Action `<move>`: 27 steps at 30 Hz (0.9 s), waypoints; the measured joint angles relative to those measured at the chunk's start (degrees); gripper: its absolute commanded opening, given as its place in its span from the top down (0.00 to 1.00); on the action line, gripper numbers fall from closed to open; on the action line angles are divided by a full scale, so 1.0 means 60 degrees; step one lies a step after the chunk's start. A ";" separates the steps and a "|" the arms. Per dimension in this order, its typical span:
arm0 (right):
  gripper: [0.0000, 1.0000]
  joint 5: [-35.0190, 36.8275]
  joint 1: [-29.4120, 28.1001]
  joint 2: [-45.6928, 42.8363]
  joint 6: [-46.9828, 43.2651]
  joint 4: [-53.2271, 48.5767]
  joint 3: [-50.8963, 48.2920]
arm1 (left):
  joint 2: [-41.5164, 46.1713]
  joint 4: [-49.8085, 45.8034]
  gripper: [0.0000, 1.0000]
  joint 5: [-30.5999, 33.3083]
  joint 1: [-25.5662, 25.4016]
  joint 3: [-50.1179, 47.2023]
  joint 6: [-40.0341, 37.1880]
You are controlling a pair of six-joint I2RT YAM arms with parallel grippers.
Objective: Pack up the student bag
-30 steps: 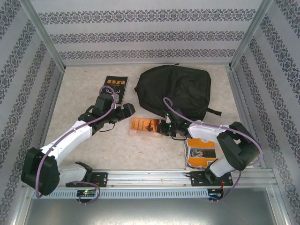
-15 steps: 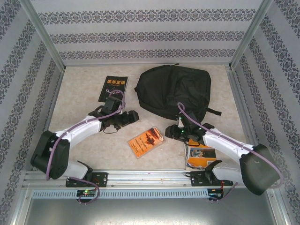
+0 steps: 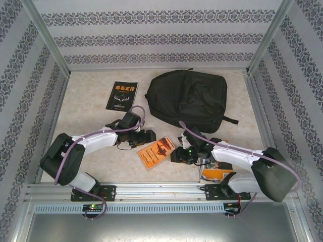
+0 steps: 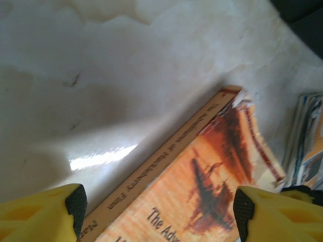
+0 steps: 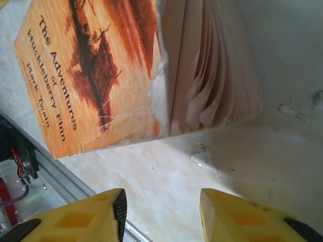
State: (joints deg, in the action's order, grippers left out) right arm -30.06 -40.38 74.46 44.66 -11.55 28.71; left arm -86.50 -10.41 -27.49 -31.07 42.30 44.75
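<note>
Over the last second the student bag (image 3: pixel 189 98) has not shifted. It is the orange paperback (image 3: pixel 156 152) that has moved, from close under the bag's near edge to a spot nearer me, and both arms have swung in after it.

The bag lies slumped flat at the far middle of the table (image 3: pixel 86 116), with one strap trailing off its right side. I judge it soft and floppy, light when empty, and likely to sag and fold rather than hold its mouth open. I can't tell from here whether the zip is undone. I'd take it by a fold of fabric beside the opening or by the strap, not by the broad panel, where the fingers would only slide.

The paperback lies flat and well clear of the bag, with its page edges fanned. My left pincer (image 4: pixel 159 204) hangs over it with its fingers spread wide and holds nothing. My right pincer (image 5: pixel 162 206) sits just beside the book's corner, partly spread and also empty. A black-covered book (image 3: pixel 122 95) rests left of the bag, and another colourful book (image 3: pixel 216 172) lies under my right arm.
</note>
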 measured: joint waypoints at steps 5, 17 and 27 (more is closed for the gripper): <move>0.54 0.0361 0.0135 0.0933 0.0000 0.0244 0.0630 | 0.0004 0.0178 0.23 -0.0244 0.0000 -0.0437 0.0007; 0.52 0.0648 0.1450 0.2521 -0.0226 0.0601 0.3096 | 0.0255 0.2310 0.24 -0.2007 0.0004 -0.1628 0.1049; 0.56 0.1621 0.1865 0.1297 -0.0113 0.0102 0.1923 | 0.0291 0.2539 0.26 -0.1883 0.0004 -0.1712 0.1158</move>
State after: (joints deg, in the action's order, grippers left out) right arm -20.34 -29.19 82.24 43.99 -10.94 40.25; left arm -84.75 4.82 -38.79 -31.05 32.03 51.70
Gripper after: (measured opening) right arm 0.491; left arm 0.740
